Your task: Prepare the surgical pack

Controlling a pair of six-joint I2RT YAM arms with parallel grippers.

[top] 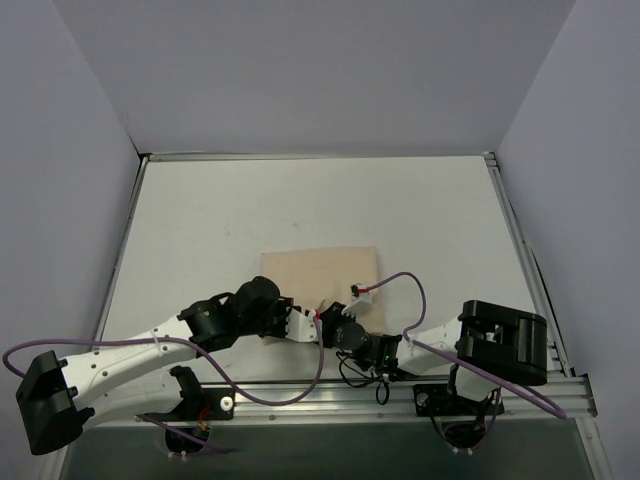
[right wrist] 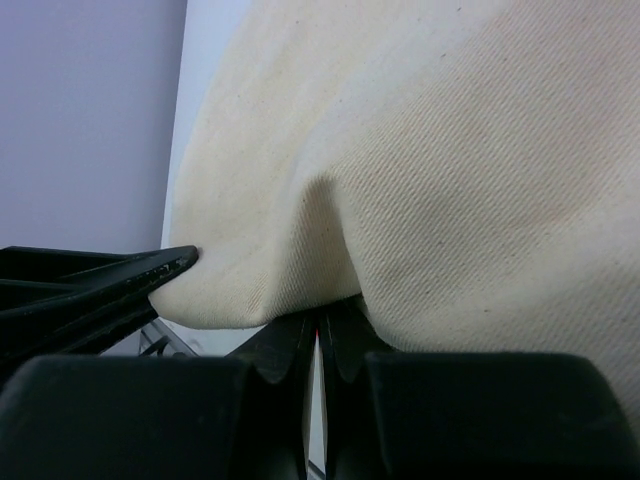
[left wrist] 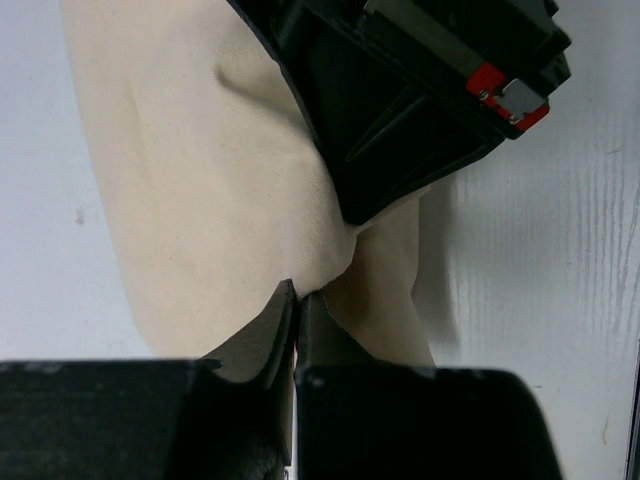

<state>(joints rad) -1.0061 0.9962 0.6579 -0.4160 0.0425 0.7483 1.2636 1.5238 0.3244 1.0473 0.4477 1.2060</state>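
left claw [left wrist: 298,298] and right claw [right wrist: 318,328] pinch the beige bundle [top: 320,270] — puckered there.

Soft, even light, faint shadows on the tabletop [top: 300,210]; wrist views show dark, blurred fingers [right wrist: 285,350] close up

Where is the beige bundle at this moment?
In the top view the beige bundle lies near the middle of the table, its near edge pinched by the left gripper and the right gripper.
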